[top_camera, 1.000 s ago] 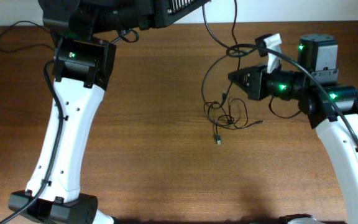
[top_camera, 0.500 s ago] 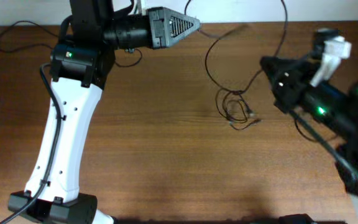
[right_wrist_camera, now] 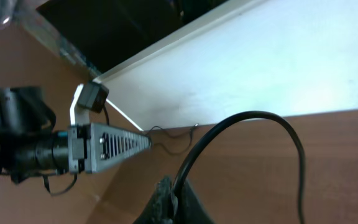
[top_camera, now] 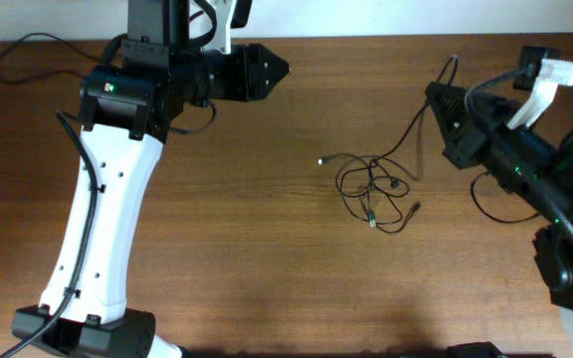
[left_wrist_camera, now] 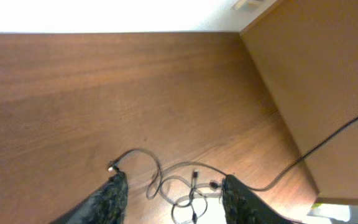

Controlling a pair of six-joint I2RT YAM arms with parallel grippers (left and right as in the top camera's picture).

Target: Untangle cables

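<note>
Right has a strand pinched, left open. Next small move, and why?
Probably lower the left gripper onto the loose silver-tipped end. The right gripper looks shut on a strand running up from the knot of cables on the table, while the left is open and holds nothing; a second grip there would let the arms pull the knot apart.

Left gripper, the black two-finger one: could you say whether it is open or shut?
Open. On the left gripper the fingers stand wide apart, gripping nothing; the thin black cables lie beyond.
</note>
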